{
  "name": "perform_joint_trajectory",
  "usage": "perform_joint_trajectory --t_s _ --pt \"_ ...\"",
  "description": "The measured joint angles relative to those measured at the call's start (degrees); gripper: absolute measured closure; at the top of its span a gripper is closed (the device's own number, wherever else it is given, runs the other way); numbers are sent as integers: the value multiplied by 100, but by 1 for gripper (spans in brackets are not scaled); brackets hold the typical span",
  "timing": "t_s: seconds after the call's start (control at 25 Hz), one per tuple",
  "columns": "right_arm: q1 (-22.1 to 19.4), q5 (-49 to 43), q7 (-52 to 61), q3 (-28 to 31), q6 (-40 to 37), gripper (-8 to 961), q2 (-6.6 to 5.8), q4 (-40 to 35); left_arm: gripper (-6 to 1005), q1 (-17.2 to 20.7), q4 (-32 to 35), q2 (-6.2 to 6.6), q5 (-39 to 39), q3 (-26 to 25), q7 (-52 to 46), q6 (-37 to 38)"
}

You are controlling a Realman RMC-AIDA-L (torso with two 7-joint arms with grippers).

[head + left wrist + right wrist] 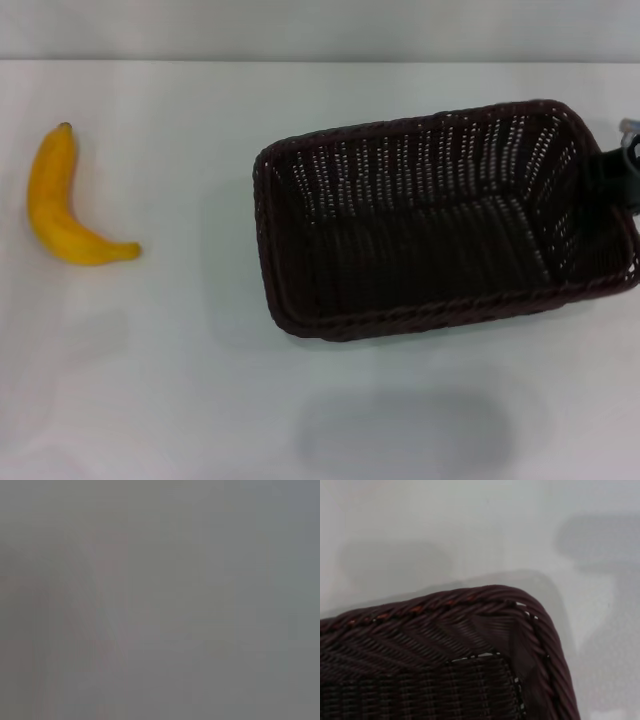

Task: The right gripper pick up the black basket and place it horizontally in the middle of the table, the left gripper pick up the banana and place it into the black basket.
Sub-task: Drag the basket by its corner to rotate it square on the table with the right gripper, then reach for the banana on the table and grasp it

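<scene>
The black basket [430, 215] is in the right half of the head view, open side up, long side lying roughly across the table [300, 400] and slightly slanted. A faint shadow falls apart from it, nearer the front edge, but it rests on the table. My right gripper [608, 178] is at the basket's right short rim, shut on it, partly cut off by the head view's right edge. The right wrist view shows one basket corner [485, 630] over white table. The banana [60, 200] lies on the table at far left. The left gripper is out of view.
The table's far edge [320, 62] runs along the top of the head view. The left wrist view shows only a blank grey blur.
</scene>
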Motion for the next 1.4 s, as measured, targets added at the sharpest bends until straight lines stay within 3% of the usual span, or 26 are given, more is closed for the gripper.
perform_joint_trajectory --t_s 0.28,0.64,0.96,1.0,1.16,1.28,1.4 --pt "-262 340 393 -517 -42 796 9 -475 137 -187 5 26 4 0 21 103" --pt "-166 570 210 -671 -25 801 -42 -94 137 -287 32 41 6 0 82 238" --pt "-10 824 21 157 222 807 -137 -108 138 -258 45 48 5 0 84 227" --pt "-1 826 34 220 315 794 -210 -170 138 -245 46 44 5 0 84 212" --pt "-9 831 47 247 374 742 -306 -214 138 -223 48 33 5 0 78 179" --pt "-50 838 34 260 393 496 -382 -257 137 -209 48 24 5 0 56 163" --pt "-114 907 -56 321 405 379 -486 -465 137 -221 48 27 6 12 34 161"
